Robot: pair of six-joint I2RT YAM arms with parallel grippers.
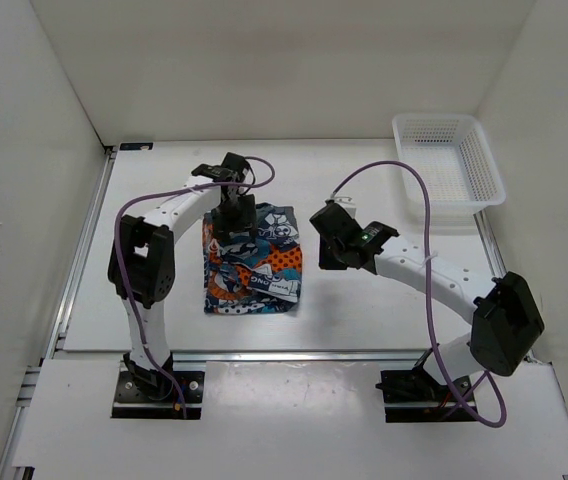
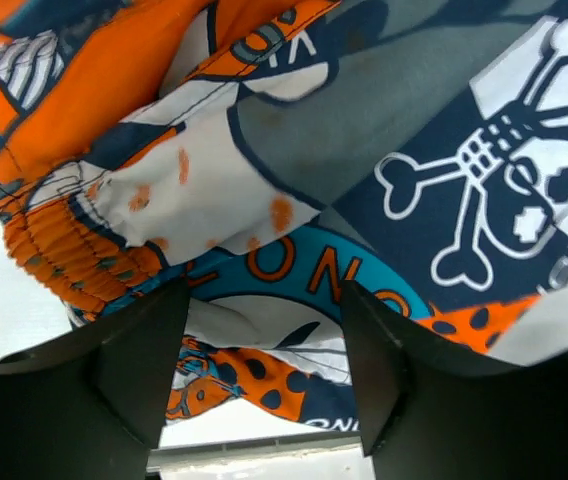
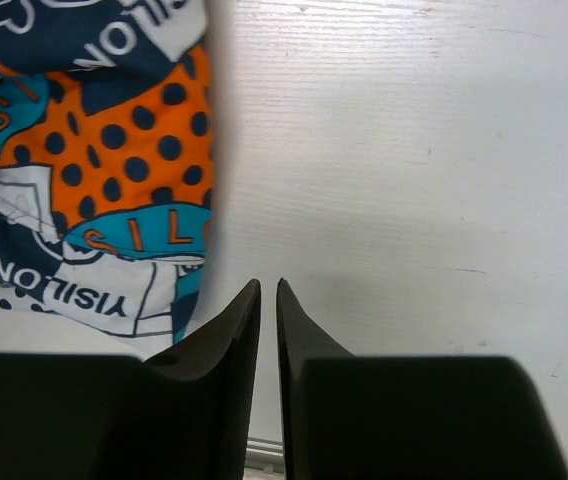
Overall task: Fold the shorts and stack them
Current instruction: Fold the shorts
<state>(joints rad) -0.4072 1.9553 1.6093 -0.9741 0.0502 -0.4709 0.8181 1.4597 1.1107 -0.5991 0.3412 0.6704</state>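
Note:
The shorts (image 1: 254, 260) lie folded into a compact rectangle on the white table, with their teal, orange and navy print facing up. My left gripper (image 1: 232, 226) hovers over their far left part. In the left wrist view the left gripper (image 2: 264, 335) is open, and the printed shorts (image 2: 364, 150) lie under its spread fingers (image 2: 149, 360) without being pinched. My right gripper (image 1: 322, 248) sits just off the right edge of the shorts. In the right wrist view the right gripper (image 3: 269, 292) is shut and empty above bare table, with the shorts (image 3: 84, 170) to its left.
A white mesh basket (image 1: 451, 168) stands at the back right corner. White walls close in the table on the left, back and right. A metal rail (image 1: 264, 352) runs along the near edge.

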